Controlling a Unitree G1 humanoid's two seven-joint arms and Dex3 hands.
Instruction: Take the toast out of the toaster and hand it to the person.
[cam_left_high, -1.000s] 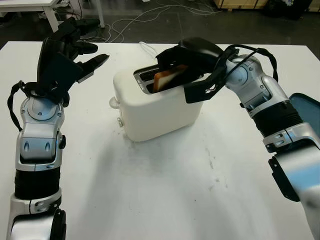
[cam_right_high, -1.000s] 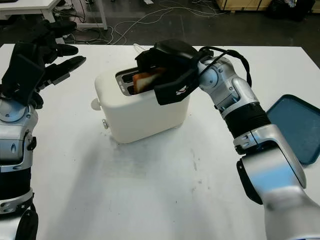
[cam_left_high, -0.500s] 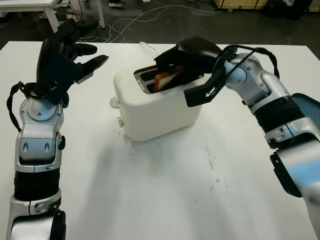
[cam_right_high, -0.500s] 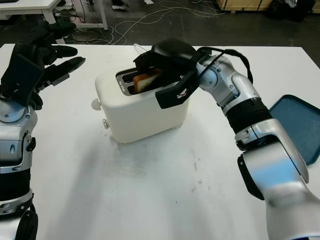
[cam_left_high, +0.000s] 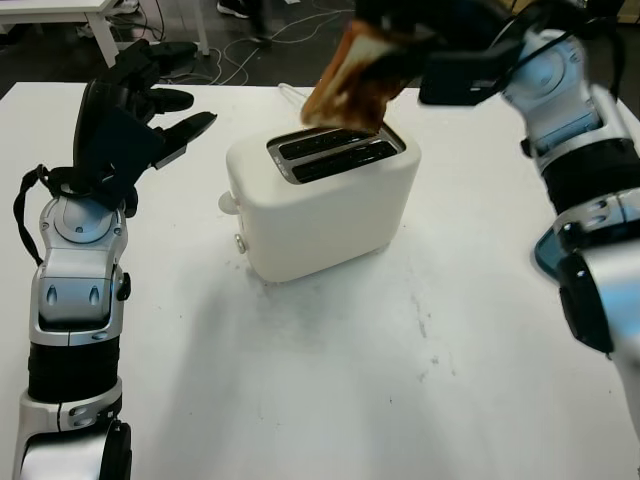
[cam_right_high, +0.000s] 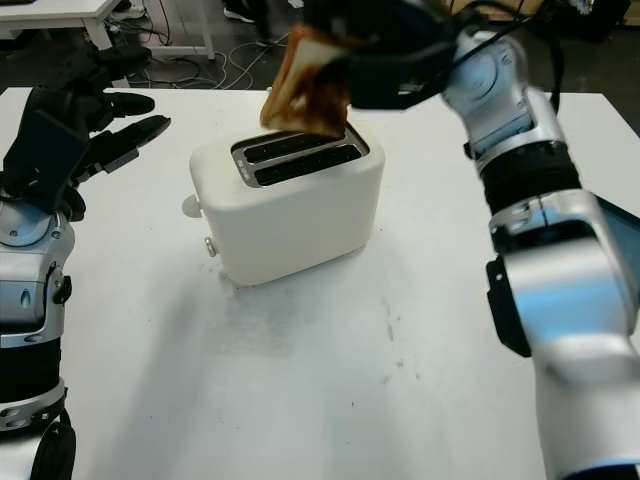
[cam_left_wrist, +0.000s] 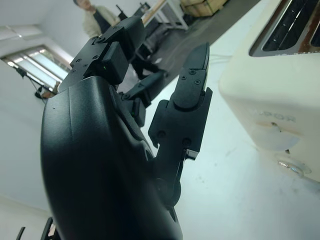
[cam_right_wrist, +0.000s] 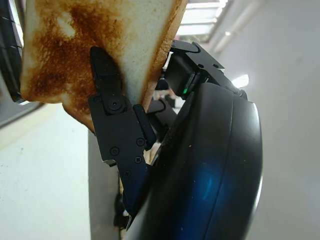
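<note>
- White worktop (cam_left_high: 330, 380) spreads bare in the foreground, marked with a few small dark specks, with the robot's two arms rising from its near edge.
- At the left, the left hand (cam_left_high: 125, 120) hovers above the worktop beside the toaster, holding nothing, its fingers (cam_left_wrist: 192, 85) extended and open; it has hardly shifted over the past second.
- Mid-worktop stands the cream toaster (cam_left_high: 325, 205), its two slots (cam_left_high: 335, 152) now vacated, a knob (cam_left_high: 228, 205) on its left end; nothing blocks the space around it.
- Above the toaster's far edge, the toast (cam_left_high: 350, 85), browned and tilted, hangs well clear of the slots, clamped between the fingers (cam_right_wrist: 112, 107) of the right hand (cam_right_high: 385, 50); half a second ago it sat partly in the near slot with that hand bent over it.
- Farther right, a blue tray (cam_left_high: 545, 250) peeks from behind the right forearm.
- Beyond the worktop, cables (cam_left_high: 250, 45) trail across dark floor.
</note>
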